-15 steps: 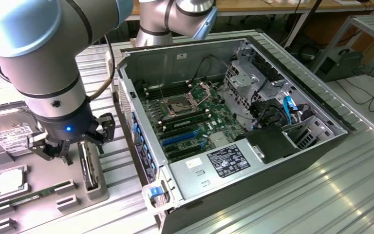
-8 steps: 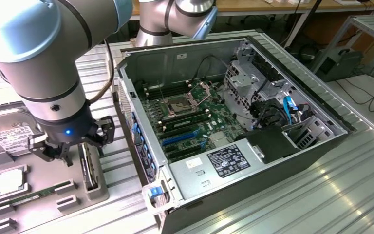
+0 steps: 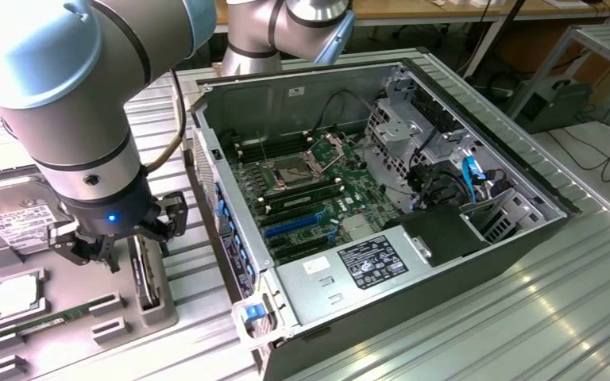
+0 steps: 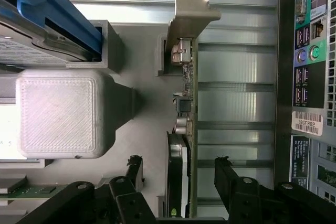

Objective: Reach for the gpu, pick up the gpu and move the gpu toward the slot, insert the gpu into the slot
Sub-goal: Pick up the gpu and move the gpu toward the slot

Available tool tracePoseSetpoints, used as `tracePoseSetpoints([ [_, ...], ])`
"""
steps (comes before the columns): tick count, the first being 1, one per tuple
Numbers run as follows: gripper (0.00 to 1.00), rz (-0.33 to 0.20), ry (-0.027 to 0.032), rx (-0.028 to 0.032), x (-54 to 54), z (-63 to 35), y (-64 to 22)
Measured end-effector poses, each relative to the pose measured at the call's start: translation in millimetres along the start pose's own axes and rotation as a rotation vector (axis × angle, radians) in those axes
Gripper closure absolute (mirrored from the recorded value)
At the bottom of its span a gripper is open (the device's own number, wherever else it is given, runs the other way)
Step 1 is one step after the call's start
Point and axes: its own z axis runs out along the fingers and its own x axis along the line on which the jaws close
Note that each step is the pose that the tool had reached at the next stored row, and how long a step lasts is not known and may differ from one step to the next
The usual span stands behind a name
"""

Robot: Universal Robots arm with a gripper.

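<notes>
Tool point(image 4: 179, 167) straddles gpu point(image 4: 187, 103), fingers point(image 4: 227, 178) apart, between hard drive point(image 3: 13, 218) and case point(image 3: 443, 298)

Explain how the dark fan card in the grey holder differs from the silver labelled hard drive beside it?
The dark circuit card with round fan and silver end bracket stands on edge in the grey holder; the silver labelled hard drive shows its broad face upward. The card is dark, the drive pale with a white label. The open tool straddles the card, not the drive. Both rest outside the open computer case.
</notes>
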Motion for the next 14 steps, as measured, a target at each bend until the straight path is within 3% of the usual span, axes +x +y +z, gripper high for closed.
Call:
tracePoseSetpoints([
  [3, 0.35, 0.0, 0.0, 0.0, 0.0, 0.0, 0.0],
  [6, 0.54, 0.0, -0.0001, -0.0001, 0.0, 0.0, 0.0],
  [7, 0.54, 0.0, 0.0, 0.0, 0.0, 0.0, 0.0],
  [8, 0.66, 0.0, 0.0, -0.0001, 0.0, 0.0, 0.0],
  [10, 0.72, 0.0, 0.0, 0.0, 0.0, 0.0, 0.0],
  [14, 0.72, 0.0, 0.0, 0.0, 0.0, 0.0, 0.0],
])
